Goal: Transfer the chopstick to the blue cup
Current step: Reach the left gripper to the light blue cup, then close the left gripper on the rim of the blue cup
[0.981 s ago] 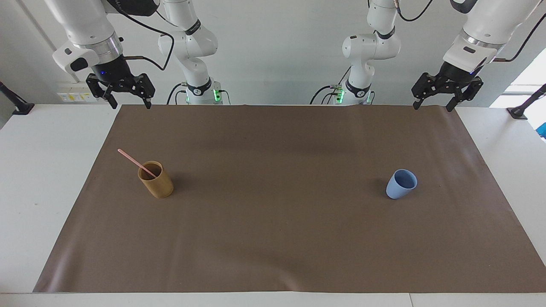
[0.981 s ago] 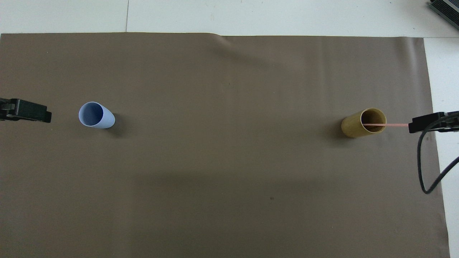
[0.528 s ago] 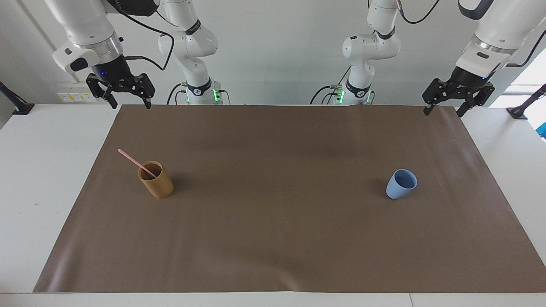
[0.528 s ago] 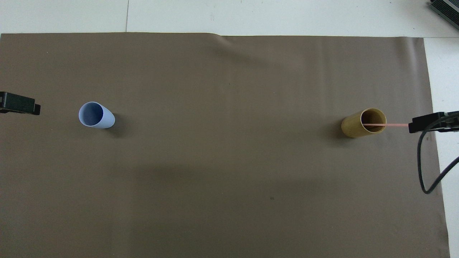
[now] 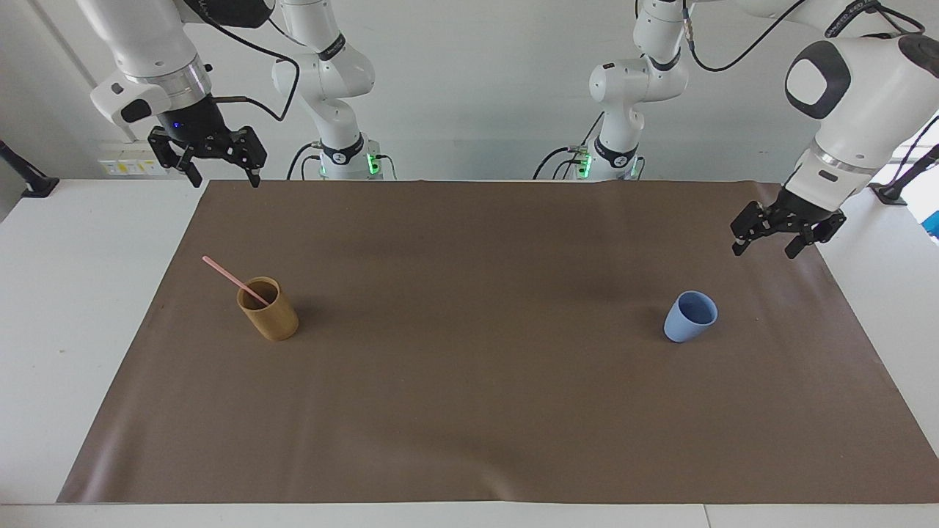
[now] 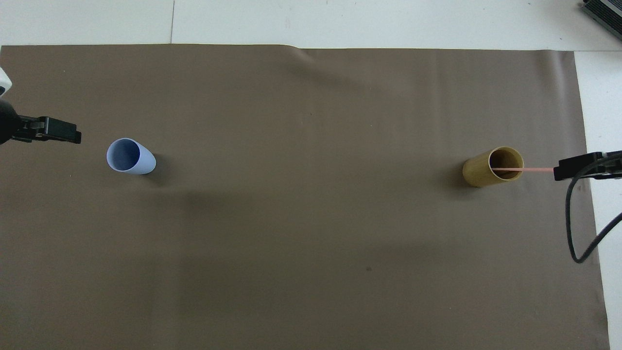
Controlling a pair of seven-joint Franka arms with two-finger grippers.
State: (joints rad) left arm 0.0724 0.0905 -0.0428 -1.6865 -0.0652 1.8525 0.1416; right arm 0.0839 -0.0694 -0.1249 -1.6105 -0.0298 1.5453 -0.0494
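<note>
The pale pink chopstick stands slanted in a tan bamboo-coloured cup toward the right arm's end of the brown mat. It also shows in the overhead view, in the tan cup. The blue cup stands upright and empty toward the left arm's end; it also shows in the overhead view. My left gripper is open and empty, up over the mat's edge beside the blue cup. My right gripper is open and empty, high over the mat's end edge.
The brown mat covers most of the white table. A black cable hangs from the right arm over the mat's edge. Both arm bases stand at the table's robot end.
My left gripper has come down and swung out over the mat's edge, closer to the blue cup. The right arm, both cups and the chopstick have not moved.
</note>
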